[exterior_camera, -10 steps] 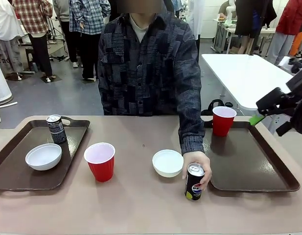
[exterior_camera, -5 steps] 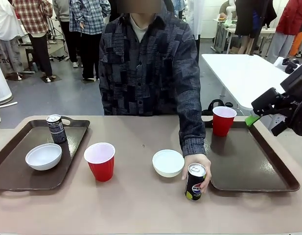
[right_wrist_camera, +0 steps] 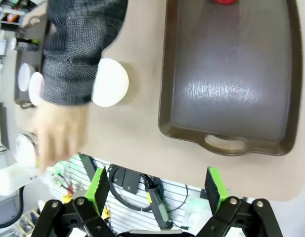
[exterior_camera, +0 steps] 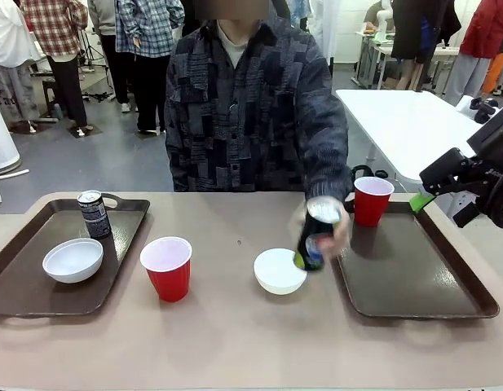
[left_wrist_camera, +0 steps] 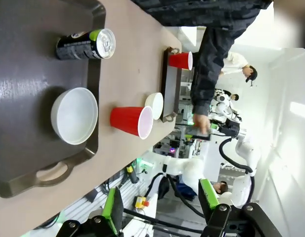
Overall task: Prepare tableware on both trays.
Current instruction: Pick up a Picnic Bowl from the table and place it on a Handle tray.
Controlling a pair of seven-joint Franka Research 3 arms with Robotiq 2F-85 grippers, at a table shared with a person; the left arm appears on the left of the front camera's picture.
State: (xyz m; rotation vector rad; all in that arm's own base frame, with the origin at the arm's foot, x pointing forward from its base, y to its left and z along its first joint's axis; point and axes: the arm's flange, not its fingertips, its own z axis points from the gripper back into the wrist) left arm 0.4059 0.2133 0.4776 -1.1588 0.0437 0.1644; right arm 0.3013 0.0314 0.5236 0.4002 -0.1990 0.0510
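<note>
On the left tray (exterior_camera: 23, 285) stand a slim black can (exterior_camera: 93, 213) and a white bowl (exterior_camera: 72, 260). Between the trays, a red cup (exterior_camera: 166, 267) and a second white bowl (exterior_camera: 280, 270) rest on the table. A person's hand holds the Pepsi can (exterior_camera: 316, 236) in the air, blurred, just left of the right tray (exterior_camera: 410, 269), which carries a red cup (exterior_camera: 372, 200) at its far corner. My right gripper (exterior_camera: 424, 199) hovers open above that tray's far right edge. The left gripper (left_wrist_camera: 159, 202) is open off to the side of the left tray (left_wrist_camera: 19, 64), its fingers holding nothing.
The right wrist view looks down on the right tray (right_wrist_camera: 231, 89), bare across its middle, with the table bowl (right_wrist_camera: 110, 82) and the person's sleeve (right_wrist_camera: 78, 44) beside it. A white table (exterior_camera: 406, 122) and standing people are behind the person.
The person's hand has lifted the Pepsi can off the table and moved it up and away, toward the person. My right gripper has shifted slightly left.
</note>
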